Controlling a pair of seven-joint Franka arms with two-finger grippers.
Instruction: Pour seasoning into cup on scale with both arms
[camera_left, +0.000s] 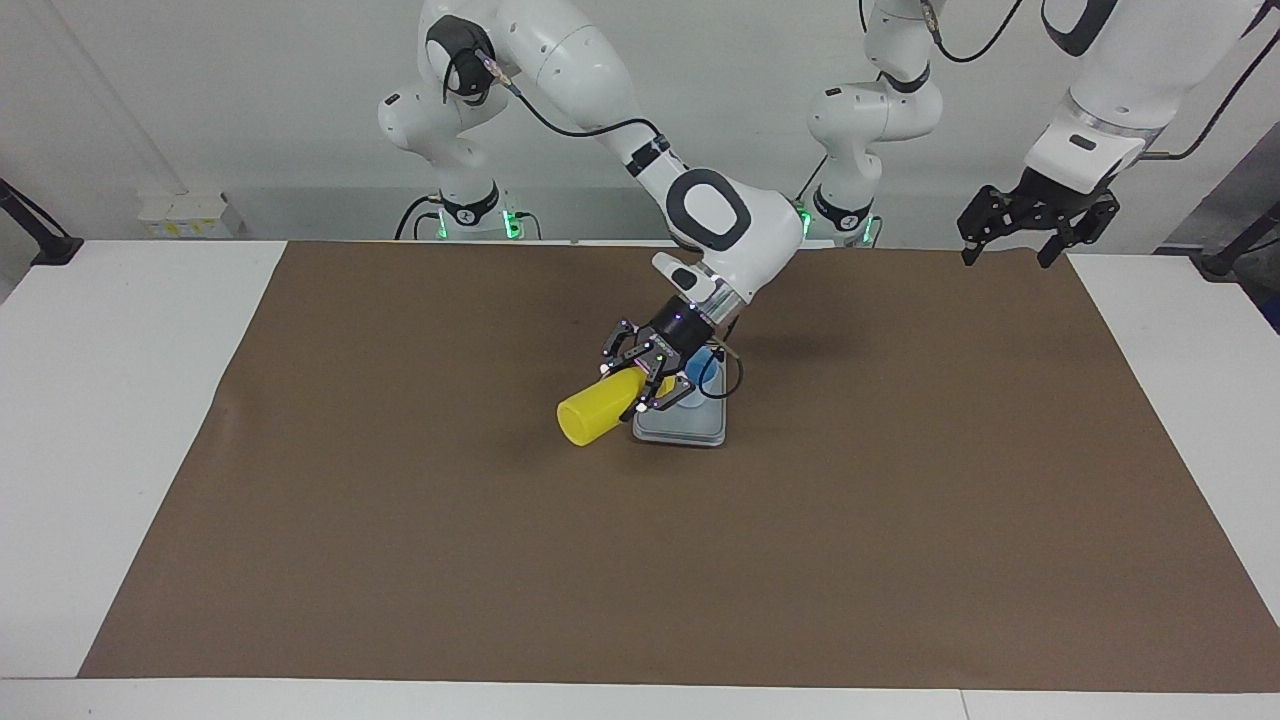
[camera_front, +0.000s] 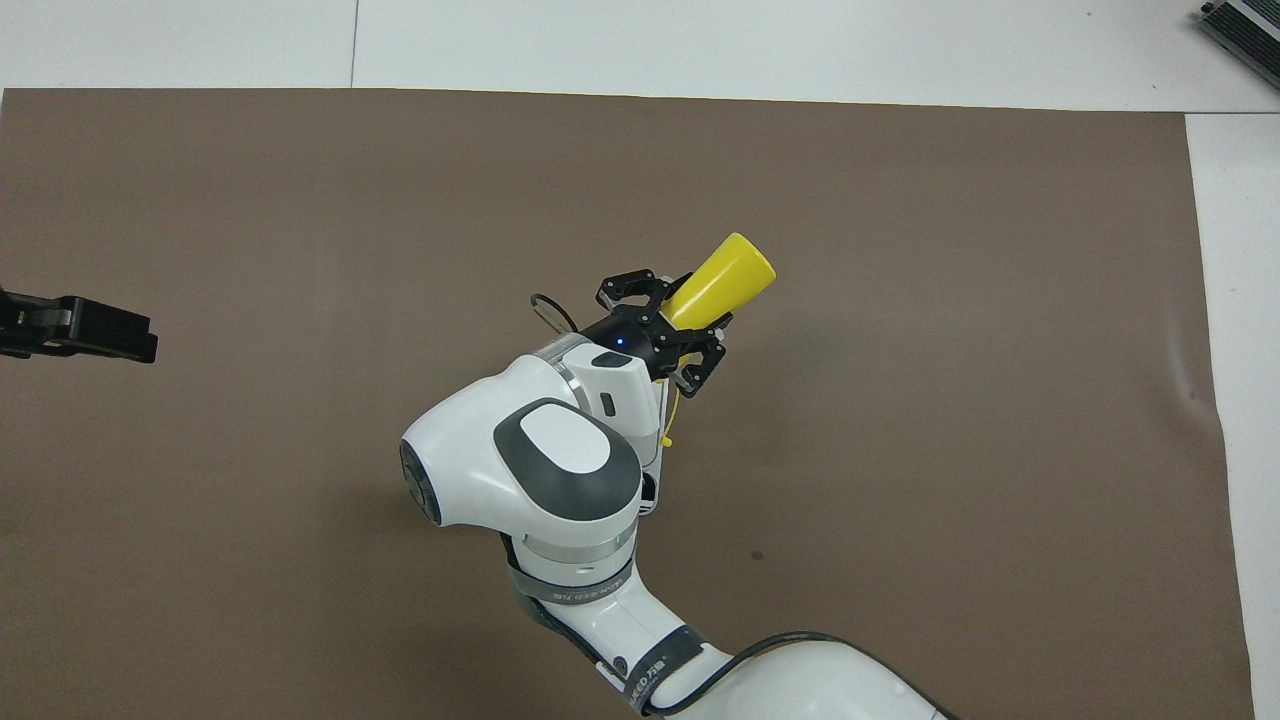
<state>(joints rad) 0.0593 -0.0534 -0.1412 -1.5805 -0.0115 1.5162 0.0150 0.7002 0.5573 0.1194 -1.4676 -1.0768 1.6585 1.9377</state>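
My right gripper is shut on the yellow squeeze bottle and holds it tipped almost flat, its nozzle end pointing at the light blue cup. The cup stands on the silver-grey scale in the middle of the mat and is partly hidden by the gripper. In the overhead view the right gripper grips the bottle, and the arm hides the cup and scale. My left gripper waits, open and empty, raised over the mat's edge at the left arm's end; it also shows in the overhead view.
A brown mat covers most of the white table. A grey device lies at the table's corner farthest from the robots at the right arm's end.
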